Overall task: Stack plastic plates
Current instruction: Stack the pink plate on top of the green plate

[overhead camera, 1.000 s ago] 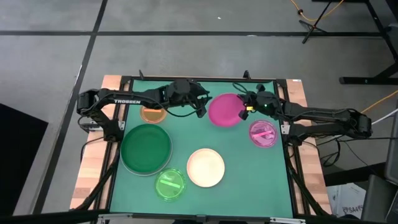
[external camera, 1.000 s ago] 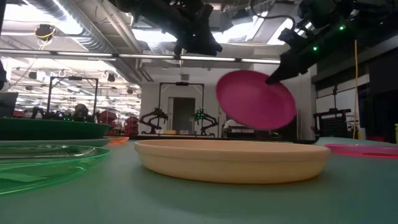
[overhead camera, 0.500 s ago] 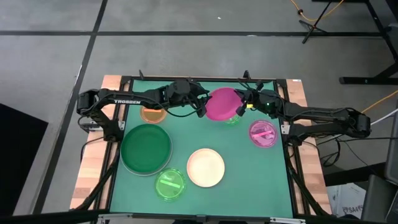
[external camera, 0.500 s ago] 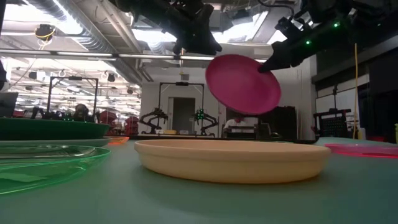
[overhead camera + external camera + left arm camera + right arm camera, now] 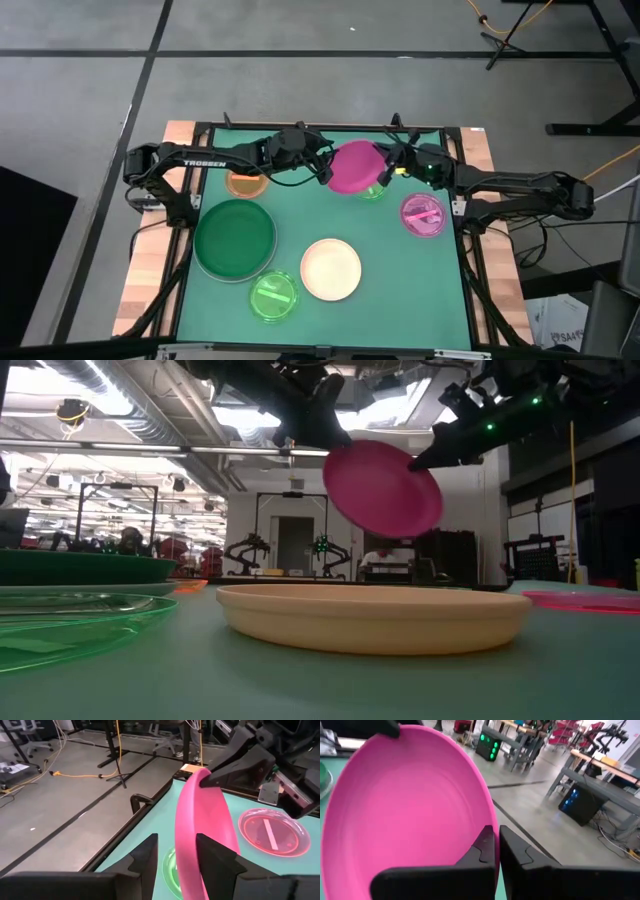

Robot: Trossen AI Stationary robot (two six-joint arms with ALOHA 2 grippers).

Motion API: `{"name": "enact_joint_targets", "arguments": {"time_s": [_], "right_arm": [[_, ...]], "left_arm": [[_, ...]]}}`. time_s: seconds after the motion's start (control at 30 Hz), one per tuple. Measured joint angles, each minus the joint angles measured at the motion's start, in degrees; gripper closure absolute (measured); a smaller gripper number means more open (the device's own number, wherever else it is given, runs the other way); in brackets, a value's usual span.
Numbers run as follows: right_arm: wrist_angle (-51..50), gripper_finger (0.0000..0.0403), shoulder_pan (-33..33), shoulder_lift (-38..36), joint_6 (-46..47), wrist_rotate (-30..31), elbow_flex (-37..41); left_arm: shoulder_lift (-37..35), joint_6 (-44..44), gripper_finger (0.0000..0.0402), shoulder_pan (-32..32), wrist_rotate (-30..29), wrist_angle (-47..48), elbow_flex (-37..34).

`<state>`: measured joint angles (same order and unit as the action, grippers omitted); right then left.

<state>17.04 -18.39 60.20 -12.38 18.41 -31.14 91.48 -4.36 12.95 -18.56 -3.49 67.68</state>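
A: Only writing I can read: "TROSSEN" in white on the left arm (image 5: 205,163), seen from above.

B: And the action is at the far middle of the surface (image 5: 400,270). The magenta plate (image 5: 354,168) hangs tilted in the air, well clear of the green mat.

A: The right end effector (image 5: 385,172) is clamped on its rim; in the right wrist view the two dark fingers (image 5: 487,851) are pinched tight on the edge of the plate.

B: The left end effector (image 5: 322,172) meets the plate from the other side. Its fingers (image 5: 212,857) stand apart with the plate's rim passing between them; whether they actually press on it, hard to say from here.

A: Underneath, a small lime-green plate (image 5: 373,190) peeks out on the mat. Near the right edge lies the translucent pink plate (image 5: 423,215); the orange plate (image 5: 245,183) sits under the left arm.

B: Nearer the front: the large dark green plate (image 5: 235,236), the cream plate (image 5: 331,269), and a second lime-green plate (image 5: 273,295) just beside them.

A: The green surface sits in a black frame with wooden boards along its sides, on a grey concrete floor. The low view looks into a workshop with ceiling ducts and more robot rigs at the back.
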Motion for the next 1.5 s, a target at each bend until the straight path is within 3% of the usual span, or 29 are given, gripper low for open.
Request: {"name": "enact_joint_targets", "arguments": {"time_s": [0.57, 1.2, 1.5], "right_arm": [[3.43, 0.0403, 0.0, -0.02, -0.11, -1.09, 0.0], [3.76, 0.04, 0.0, -0.11, 0.1, -4.08, 0.0], [3.48, 0.0354, 0.02, -0.11, -0.13, -5.96, 0.0]], "left_arm": [[0.0, -0.01, 0.0281, 0.0, -0.01, 0.02, 0.0], [0.06, 0.03, 0.0375, 0.13, -3.02, 0.42, -0.02], [0.07, 0.07, 0.0378, 0.11, -3.68, 0.32, -0.02]]}}
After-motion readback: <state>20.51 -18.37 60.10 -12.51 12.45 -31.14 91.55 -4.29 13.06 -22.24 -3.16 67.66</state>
